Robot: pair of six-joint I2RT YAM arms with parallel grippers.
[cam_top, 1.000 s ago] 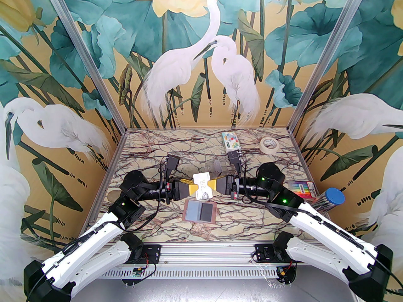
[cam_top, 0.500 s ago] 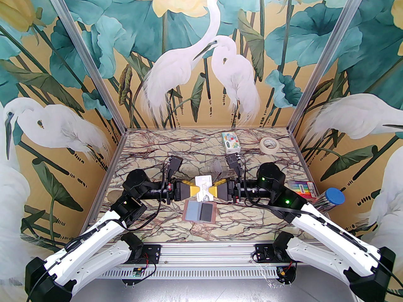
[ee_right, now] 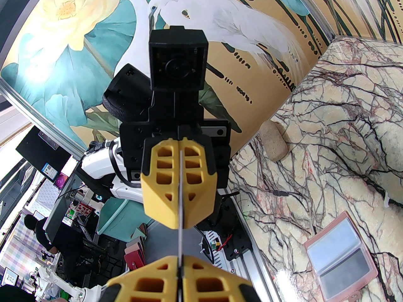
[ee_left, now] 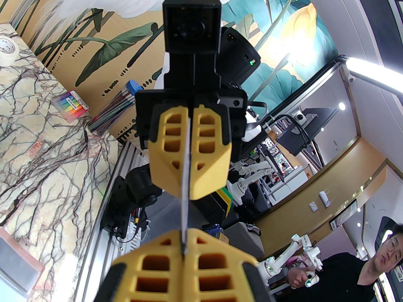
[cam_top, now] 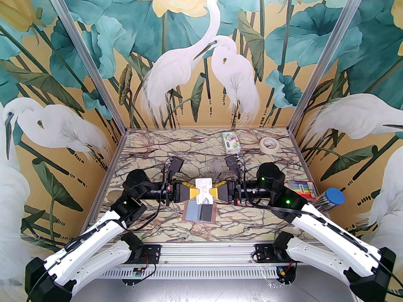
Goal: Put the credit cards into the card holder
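The left tool point(cam_top: 192, 193) and right tool point(cam_top: 215, 191) each clamp one edge of a white plastic VIP card point(cam_top: 203, 190) between them. The open dusty-pink leather-like card holder point(cam_top: 214, 213) lies below the tools. Insertion is probably next: one tool lets go, the other slides the card in edge-first.

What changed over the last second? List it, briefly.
The card, pinched between the left gripper and right gripper, shifted toward the near edge; seen from above, its lower edge now overlaps the holder's far edge. Both grips kept; holder, tissue pack and tape unmoved.
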